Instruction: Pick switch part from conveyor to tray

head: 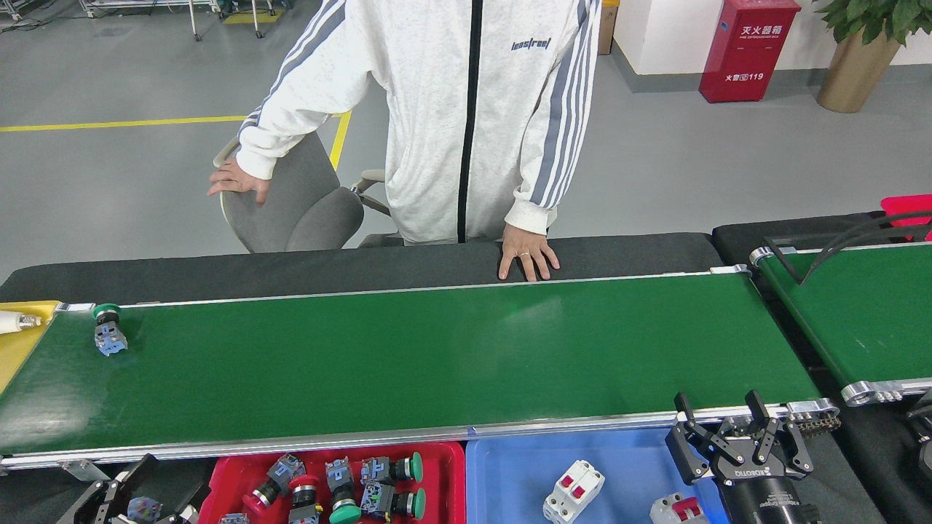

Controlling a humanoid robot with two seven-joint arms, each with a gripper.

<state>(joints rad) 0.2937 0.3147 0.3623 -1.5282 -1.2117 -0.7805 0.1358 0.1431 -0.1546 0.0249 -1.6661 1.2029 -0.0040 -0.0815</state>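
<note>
Green conveyor (408,356) carries 1 switch (108,333) at its far left end. Left claw (138,506) is open around another switch beside red tray (451,466). Right claw (735,444) spread.

A person (466,116) stands at twelve o'clock, one hand on a grey chair (306,200). A red cabinet (743,47) and plant (855,44) sit at two o'clock.

The long dark green conveyor belt (408,356) lies bare except one green-capped push-button switch (108,331) by its far left corner. A person's hand (529,253) rests just beyond the far rail, mid-length.
</note>
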